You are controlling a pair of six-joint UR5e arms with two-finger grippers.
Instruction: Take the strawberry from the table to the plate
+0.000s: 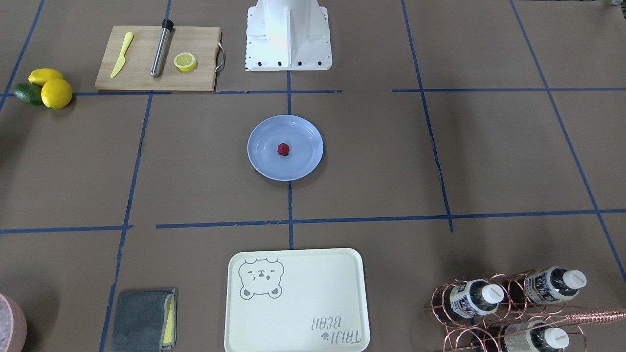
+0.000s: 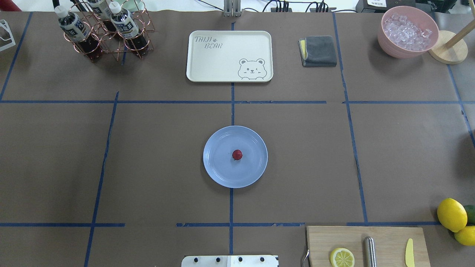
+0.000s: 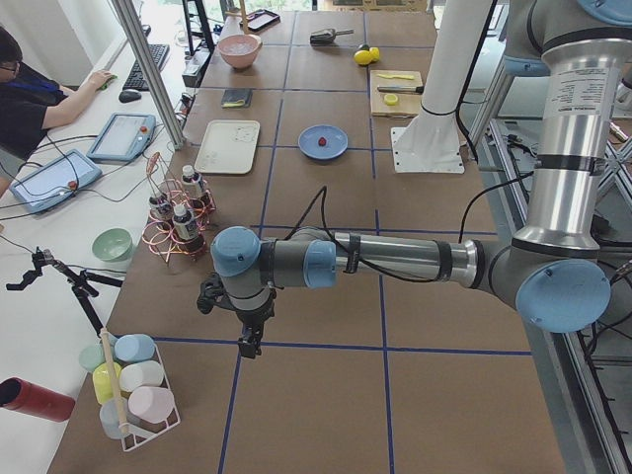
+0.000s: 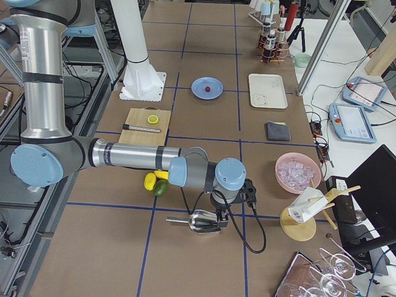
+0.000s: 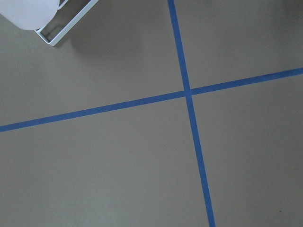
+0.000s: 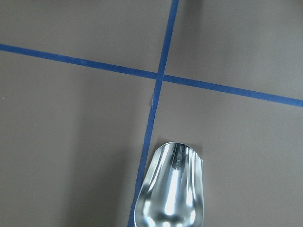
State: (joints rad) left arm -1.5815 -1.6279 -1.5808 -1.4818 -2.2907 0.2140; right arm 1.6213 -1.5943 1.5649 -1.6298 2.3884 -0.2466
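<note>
The small red strawberry [image 1: 283,149] [image 2: 237,154] lies in the middle of the round light-blue plate [image 1: 264,159] [image 2: 219,168], at the centre of the brown table [image 2: 148,167]. No gripper shows in the overhead or front views. In the left side view my left gripper [image 3: 250,344] hangs over a tape crossing at the table's left end, far from the plate [image 3: 334,138]. In the right side view my right gripper [image 4: 223,218] hangs at the right end beside a metal scoop [image 4: 204,221] [image 6: 173,189]. I cannot tell whether either is open or shut.
A wooden cutting board [image 2: 389,237] holds a lemon half [image 2: 342,257], a metal rod and a yellow knife. Lemons [image 2: 451,214] lie beside it. A bear-print tray [image 2: 229,55], grey cloth [image 2: 319,50], bottle rack [image 2: 104,29] and ice bowl [image 2: 407,31] line the far edge.
</note>
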